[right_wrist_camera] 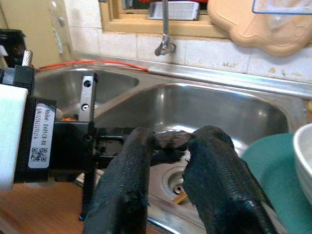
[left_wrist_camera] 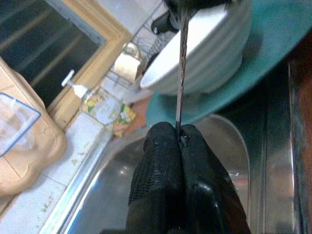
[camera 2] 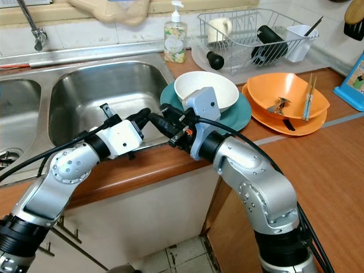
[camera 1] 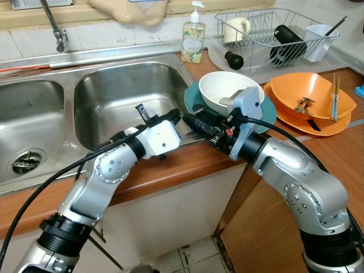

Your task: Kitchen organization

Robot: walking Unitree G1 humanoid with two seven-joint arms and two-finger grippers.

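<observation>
Presently both grippers are meeting over the counter edge beside the sink [camera 1: 114,96]. The left gripper [left_wrist_camera: 178,141] is showing its two fingers pressed together on the near end of a thin dark utensil [left_wrist_camera: 181,73], seemingly a chopstick or a slim handle; its identity cannot be confirmed. The utensil's long axis is running straight ahead from the left fingertips toward the white bowl [camera 1: 227,91], with its far end reaching into the right gripper [camera 1: 196,122]. The right gripper's fingers are standing slightly apart in its wrist view, with something dark between the tips; whether they are gripping it cannot be told. Judged from this, a hand-to-hand transfer is under way, and the right arm is the nearer one to the dishes.

Just beyond the right gripper, the white bowl is sitting on a teal plate [camera 1: 270,114]; its interior is appearing empty. Further off to the right arm's outer side, an orange bowl [camera 1: 301,91] is resting on an orange plate [camera 1: 335,128], holding chopsticks [camera 1: 334,98] and a small metal utensil. Behind these, the wire dish rack [camera 1: 267,34] is holding a mug [camera 1: 238,27], a black bottle and a white cutlery caddy. A soap dispenser [camera 1: 193,37] is standing by the sink's back corner.
</observation>
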